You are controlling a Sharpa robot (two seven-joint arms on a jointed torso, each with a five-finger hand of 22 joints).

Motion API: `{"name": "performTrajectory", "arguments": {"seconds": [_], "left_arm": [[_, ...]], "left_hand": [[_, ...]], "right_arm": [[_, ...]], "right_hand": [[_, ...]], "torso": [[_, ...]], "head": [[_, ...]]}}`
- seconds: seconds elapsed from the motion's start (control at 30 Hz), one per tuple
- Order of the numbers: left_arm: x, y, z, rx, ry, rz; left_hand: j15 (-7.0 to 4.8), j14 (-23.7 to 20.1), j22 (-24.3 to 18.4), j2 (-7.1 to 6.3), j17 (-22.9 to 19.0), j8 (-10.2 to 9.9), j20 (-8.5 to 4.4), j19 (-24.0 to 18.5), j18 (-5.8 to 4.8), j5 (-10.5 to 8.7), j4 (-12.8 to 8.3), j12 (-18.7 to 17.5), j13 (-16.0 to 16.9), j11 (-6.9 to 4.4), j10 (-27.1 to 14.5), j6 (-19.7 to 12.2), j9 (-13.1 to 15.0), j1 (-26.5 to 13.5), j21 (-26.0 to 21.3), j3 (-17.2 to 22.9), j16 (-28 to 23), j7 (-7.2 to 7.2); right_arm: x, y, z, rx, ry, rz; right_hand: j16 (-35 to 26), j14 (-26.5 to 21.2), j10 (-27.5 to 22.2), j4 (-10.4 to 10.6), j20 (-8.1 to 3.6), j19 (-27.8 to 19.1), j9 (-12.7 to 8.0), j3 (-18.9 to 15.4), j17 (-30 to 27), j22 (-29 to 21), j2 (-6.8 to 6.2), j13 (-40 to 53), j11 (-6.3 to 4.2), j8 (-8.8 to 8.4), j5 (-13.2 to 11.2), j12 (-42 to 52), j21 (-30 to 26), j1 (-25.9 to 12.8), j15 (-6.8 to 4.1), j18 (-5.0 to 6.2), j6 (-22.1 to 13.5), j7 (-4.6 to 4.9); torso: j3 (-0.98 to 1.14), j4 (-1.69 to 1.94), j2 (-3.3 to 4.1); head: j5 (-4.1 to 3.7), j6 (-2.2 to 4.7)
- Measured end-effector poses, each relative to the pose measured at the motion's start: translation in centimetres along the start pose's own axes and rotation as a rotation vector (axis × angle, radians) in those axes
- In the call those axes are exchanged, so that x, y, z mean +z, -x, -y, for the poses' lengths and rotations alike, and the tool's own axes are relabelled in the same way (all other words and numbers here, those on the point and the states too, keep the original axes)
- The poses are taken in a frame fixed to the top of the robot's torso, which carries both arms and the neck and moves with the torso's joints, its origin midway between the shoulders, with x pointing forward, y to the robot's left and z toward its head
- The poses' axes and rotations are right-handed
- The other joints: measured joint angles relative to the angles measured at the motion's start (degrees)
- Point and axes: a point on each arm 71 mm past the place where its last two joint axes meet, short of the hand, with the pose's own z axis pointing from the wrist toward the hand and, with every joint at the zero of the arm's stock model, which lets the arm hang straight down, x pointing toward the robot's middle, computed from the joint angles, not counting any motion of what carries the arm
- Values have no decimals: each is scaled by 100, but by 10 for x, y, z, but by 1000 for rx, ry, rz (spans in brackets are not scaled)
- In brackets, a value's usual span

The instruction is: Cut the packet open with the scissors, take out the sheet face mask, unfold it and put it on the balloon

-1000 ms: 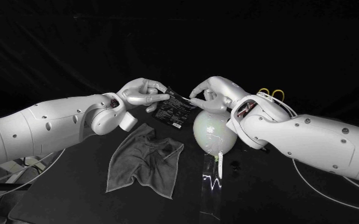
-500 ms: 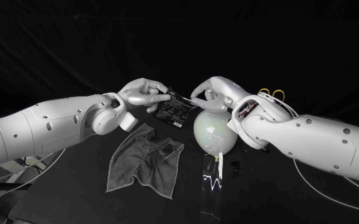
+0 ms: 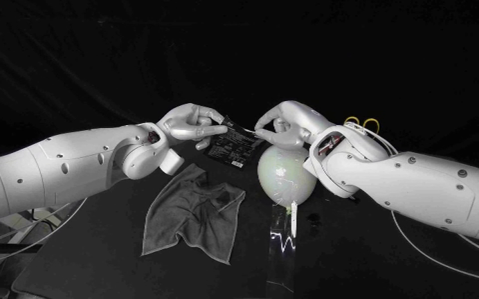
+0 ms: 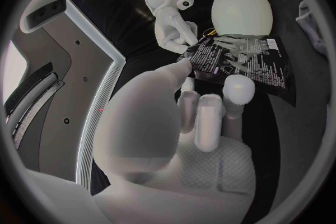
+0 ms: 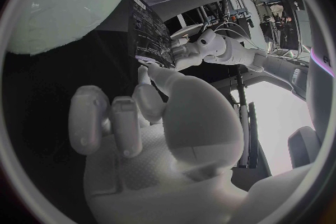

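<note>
The left hand (image 3: 192, 123) pinches the left end of the black packet's (image 3: 232, 146) top edge between thumb and fingertips, its other fingers curled in. The right hand (image 3: 278, 124) pinches the same edge at its right end. The packet hangs between them above the table (image 3: 349, 264), just left of the pale balloon (image 3: 286, 173) and beyond the grey cloth (image 3: 194, 216) lying flat. The yellow-handled scissors (image 3: 361, 123) lie far right, behind the right arm. Since a second ago both grips and the packet have barely shifted.
</note>
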Motion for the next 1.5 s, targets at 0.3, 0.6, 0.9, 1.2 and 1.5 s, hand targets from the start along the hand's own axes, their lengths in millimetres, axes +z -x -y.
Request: {"name": "performTrajectory", "arguments": {"seconds": [0.3, 0.6, 0.9, 1.2, 1.5], "left_arm": [[0, -2, 1, 2, -1, -6], [0, -2, 1, 5, -2, -6], [0, -3, 1, 7, -2, -5], [1, -3, 1, 11, -2, -4], [1, -3, 1, 18, -2, -2]], "left_hand": [[0, 0, 0, 0, 0, -5, 0, 0, 55, 0, 0, 0, 0, 8, -8, -14, 6, 0, 0, 0, -1, 3], [0, 0, 13, -8, 0, 11, 0, 0, 57, 0, -15, -1, 0, 9, -8, -27, 14, -7, 0, 15, -6, -9], [1, 0, 15, -8, 0, 12, 0, 0, 56, 0, -15, -12, 0, 8, -8, -7, 15, -7, 26, 14, -6, 12], [1, 1, 14, -16, 0, 12, -1, 0, 55, -1, -16, -16, 0, 9, -9, -7, 15, -14, 26, 14, -7, 11], [1, 1, 27, -3, 0, 2, -22, 21, 53, -12, -32, -17, 0, 9, -9, -8, 17, -27, 26, 30, -8, 11]], "right_arm": [[0, 0, 0, 1, -1, -7], [-1, -1, 1, 1, 0, -17], [-2, -1, 1, 1, 2, -28], [-2, -2, 1, 1, 4, -43], [-4, -3, 0, 2, 6, -69]], "right_hand": [[30, -1, -10, 0, 0, -1, 28, 32, 4, 2, 78, 84, -10, 22, 0, 0, -1, 19, 1, 0, 5, -5], [29, 12, -11, 41, -22, 20, 66, 118, 4, 5, 259, 220, -11, 66, -22, 0, 23, 0, -12, -1, 17, -18], [26, 12, -21, 76, -22, 20, 110, 174, -1, 4, 347, 287, -20, 116, -24, 0, 23, -30, -12, -1, 52, -55], [48, 12, -30, 126, -22, 20, 159, 236, 0, 0, 431, 291, -30, 195, -42, 0, 23, -67, -11, -1, 84, -98], [47, 34, -31, 365, -44, 40, 289, 281, 4, 3, 626, 339, -31, 329, -76, 0, 22, -248, -33, -2, 173, -132]], "torso": [[-3, 4, 1], [-2, 2, 1], [-1, -4, 0], [-1, 1, 0], [-2, 3, 0]], "head": [[-5, -13], [4, -19], [1, -20], [-11, -36], [-15, -43]]}}
